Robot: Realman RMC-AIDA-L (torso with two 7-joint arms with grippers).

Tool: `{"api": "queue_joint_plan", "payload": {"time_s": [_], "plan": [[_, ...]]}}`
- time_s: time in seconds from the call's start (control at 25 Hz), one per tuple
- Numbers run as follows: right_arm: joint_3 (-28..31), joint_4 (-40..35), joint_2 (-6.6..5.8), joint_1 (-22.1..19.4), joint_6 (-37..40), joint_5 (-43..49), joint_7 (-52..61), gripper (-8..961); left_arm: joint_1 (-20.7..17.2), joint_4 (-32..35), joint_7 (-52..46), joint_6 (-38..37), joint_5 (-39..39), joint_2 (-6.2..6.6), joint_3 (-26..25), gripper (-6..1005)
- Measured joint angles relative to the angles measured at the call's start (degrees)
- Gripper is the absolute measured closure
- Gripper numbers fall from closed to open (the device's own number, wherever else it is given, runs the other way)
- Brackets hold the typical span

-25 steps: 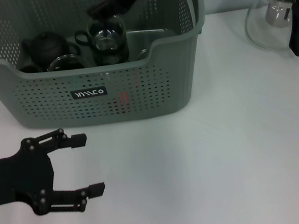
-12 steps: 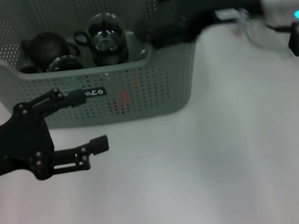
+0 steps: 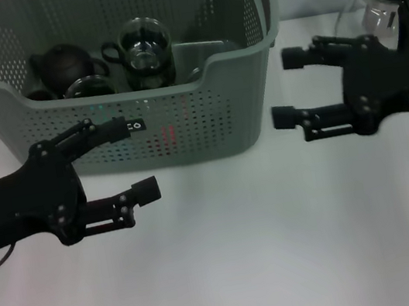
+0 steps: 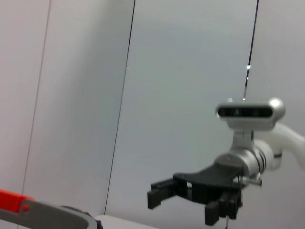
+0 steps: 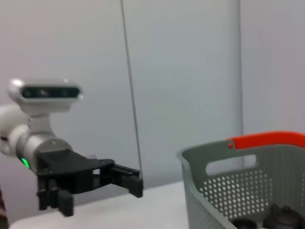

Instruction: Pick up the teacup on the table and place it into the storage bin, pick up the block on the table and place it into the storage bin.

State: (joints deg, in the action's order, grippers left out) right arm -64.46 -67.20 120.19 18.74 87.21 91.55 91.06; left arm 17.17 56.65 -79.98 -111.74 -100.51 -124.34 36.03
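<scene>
- Hovering at the lower left of the head view, my left pincer (image 3: 136, 158) is spread wide, fingers parted, holding nothing; its upper fingertip lies over the front wall of the storage bin (image 3: 185, 129), near the black label (image 3: 134, 125).
- My right pincer (image 3: 288, 87) hangs at the right of the head view, just beside the bin's right end, also spread wide and empty, touching nothing.
- The storage bin fills the upper left and centre of that view, standing on the white table (image 3: 268, 252).
- Inside it sit a dark teapot (image 3: 64, 62), a glass teacup (image 3: 145, 43) and other glassware.
- Behind my right arm, at the upper right, stands a glass pitcher (image 3: 387, 1) with a black handle.
</scene>
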Motion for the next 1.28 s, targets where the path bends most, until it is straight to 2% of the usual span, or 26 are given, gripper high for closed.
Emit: {"api": "queue_joint_plan", "payload": {"time_s": [0.2, 0.36, 0.64, 0.92, 1.28], "plan": [[5.42, 11.29, -0.01, 1.4, 2.34, -1.85, -8.55, 19, -0.25, -0.96, -0.97, 0.28, 0.81, -0.23, 0.01, 52], [7.2, 15.89, -0.12, 2.7, 2.11, -1.0, -10.48, 20, -0.16, -1.21, -1.28, 0.51, 1.02, -0.22, 0.0, 53], [6.24, 16.42, 0.06, 3.78, 2.13, 3.22, -10.15, 19, 0.06, -0.91, 0.13, 0.19, -0.49, 0.07, 1.12, 58], [2.39, 16.05, -0.07, 4.8, 4.36, 5.87, -10.47, 18, -0.35, -0.6, 1.61, -0.89, -3.05, 0.17, 1.38, 59], [2.96, 13.85, -0.17, 6.13, 6.31, 7.06, -10.12, 19, 0.01, 0.52, 1.14, -2.43, -4.73, 0.62, 0.76, 59]]}}
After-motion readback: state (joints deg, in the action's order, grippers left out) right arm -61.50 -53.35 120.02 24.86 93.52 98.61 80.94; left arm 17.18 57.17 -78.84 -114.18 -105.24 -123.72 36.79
